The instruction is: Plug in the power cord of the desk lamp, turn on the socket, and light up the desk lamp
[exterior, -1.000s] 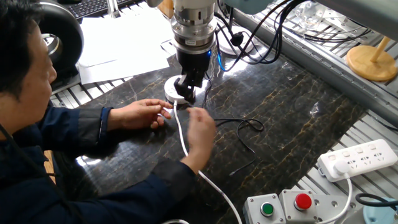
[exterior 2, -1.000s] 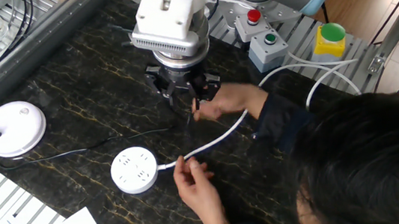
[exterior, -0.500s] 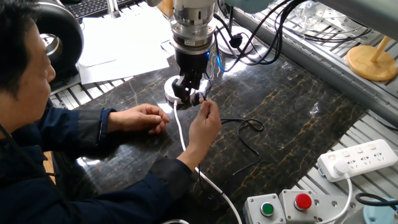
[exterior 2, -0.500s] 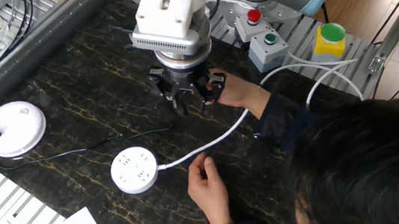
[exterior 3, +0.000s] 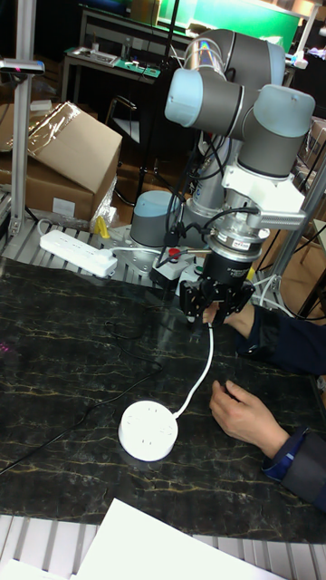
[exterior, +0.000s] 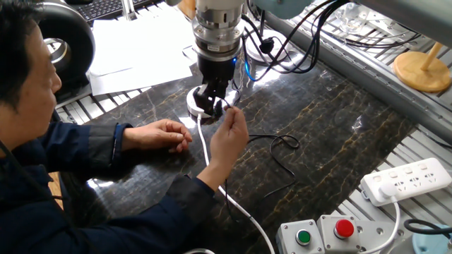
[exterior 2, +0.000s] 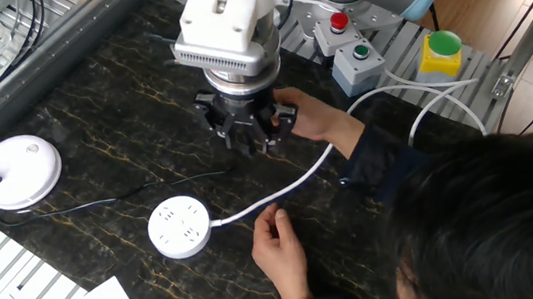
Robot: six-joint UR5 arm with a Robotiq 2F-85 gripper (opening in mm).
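Observation:
My gripper [exterior 2: 250, 139] hangs well above the dark tabletop, also seen in the first fixed view [exterior: 215, 106] and the tall view [exterior 3: 206, 314]. Its fingers look spread open, and a person's hand [exterior 2: 308, 120] is pressed against them. The plug is hidden by that hand. The round white socket [exterior 2: 179, 227] lies near the gripper, with its thick white cable [exterior 2: 281, 190] running past the fingers. The power cord [exterior: 279, 144] loops over the table as a thin black wire. The desk lamp's white disc base [exterior 2: 19, 170] sits far from the gripper at the table's edge.
The person's other hand [exterior 2: 280, 247] rests on the table by the white cable. A white power strip [exterior: 408, 180] and a button box [exterior: 325, 235] lie at one table end. White paper sheets [exterior: 138, 49] and a wooden stand [exterior: 422, 70] sit beyond the edges.
The person's hand was already at my gripper's fingers and stays there. The other hand let go of the white cable and drew back. My gripper has barely moved.

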